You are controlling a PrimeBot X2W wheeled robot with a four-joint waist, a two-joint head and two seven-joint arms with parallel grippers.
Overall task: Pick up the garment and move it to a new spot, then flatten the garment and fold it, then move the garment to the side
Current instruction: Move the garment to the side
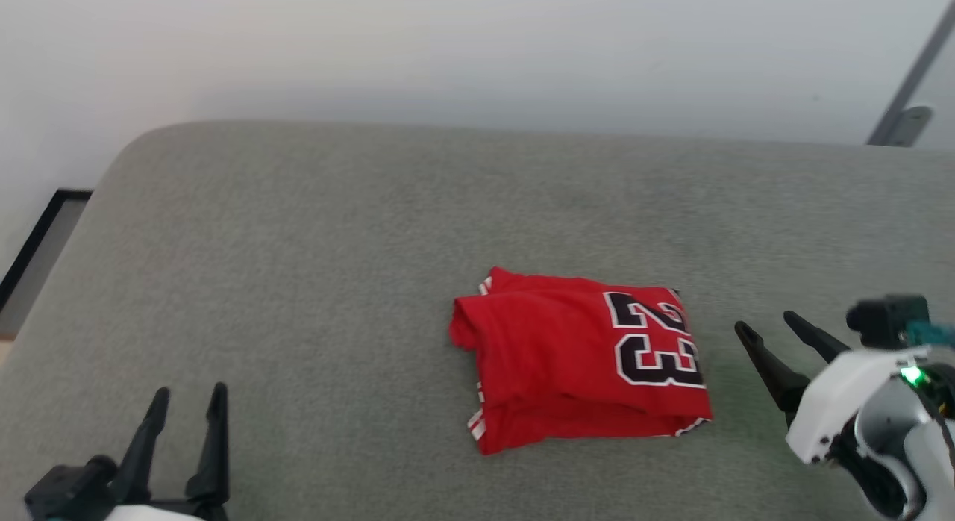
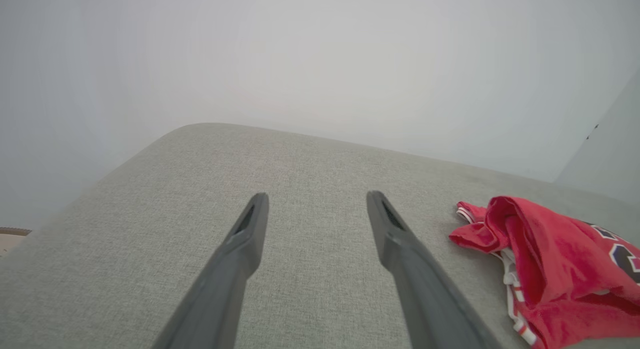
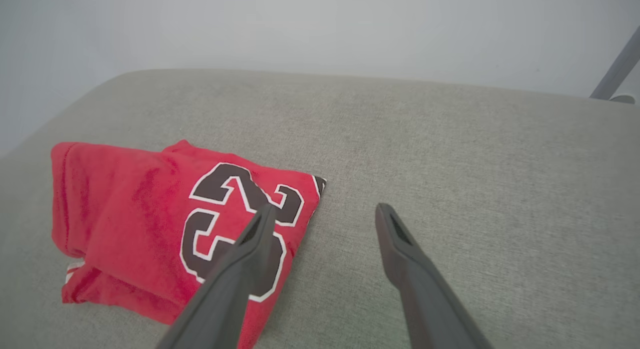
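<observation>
The folded garment (image 1: 574, 357) lay on the grey surface (image 1: 298, 245). The left gripper (image 1: 189, 390) and right gripper (image 1: 765, 321) had their fingers spread, seemingly touching nothing.

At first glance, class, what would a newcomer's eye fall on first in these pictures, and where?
The folded red soft-fabric garment with a black, white-outlined 23 stands out, lying near the middle of the grey fabric-covered surface. Next come the dark two-fingered end effectors, both open: the right end effector beside the garment's numbered edge, the left end effector apart at the lower left.
</observation>
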